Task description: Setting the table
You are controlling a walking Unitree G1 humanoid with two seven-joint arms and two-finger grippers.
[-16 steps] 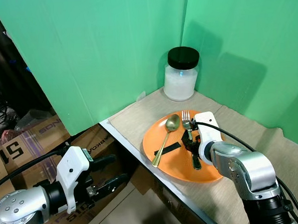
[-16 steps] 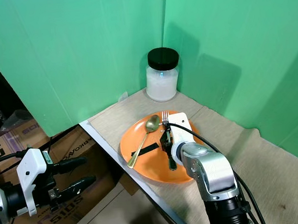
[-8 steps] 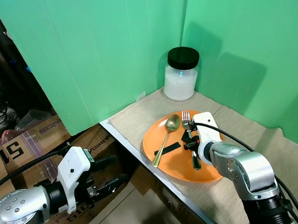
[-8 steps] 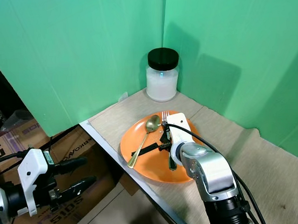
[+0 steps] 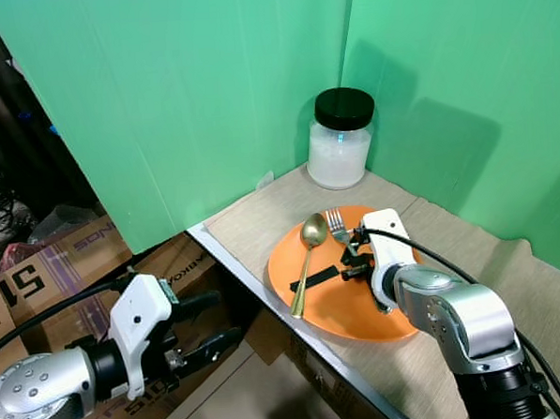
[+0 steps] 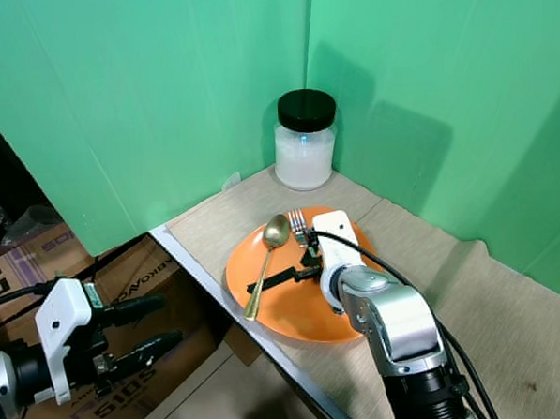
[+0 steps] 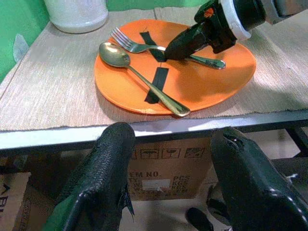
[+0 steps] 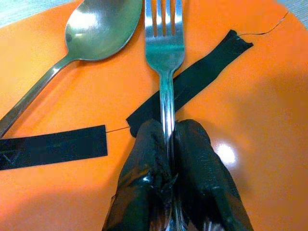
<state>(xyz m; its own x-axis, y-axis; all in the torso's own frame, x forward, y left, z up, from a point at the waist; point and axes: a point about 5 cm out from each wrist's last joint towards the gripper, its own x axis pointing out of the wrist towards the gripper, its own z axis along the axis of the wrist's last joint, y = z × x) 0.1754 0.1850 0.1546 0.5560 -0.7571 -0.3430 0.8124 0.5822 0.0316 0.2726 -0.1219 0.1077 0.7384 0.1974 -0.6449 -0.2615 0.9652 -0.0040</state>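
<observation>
Eye views: right gripper (image 5: 356, 260) pinches fork (image 5: 338, 229) on orange plate (image 5: 337, 305); over last second fork has swung, tines now angled toward spoon (image 5: 307, 257), spoon nudged slightly, still on plate. Jar (image 5: 341, 138) unmoved behind.

Left wrist view: left gripper (image 7: 173, 183) spread wide, idle below table edge (image 7: 144, 127).

Right wrist view: fingers (image 8: 187, 159) pressed together on fork handle. Judgement: grasp secured, lift-off next.
</observation>
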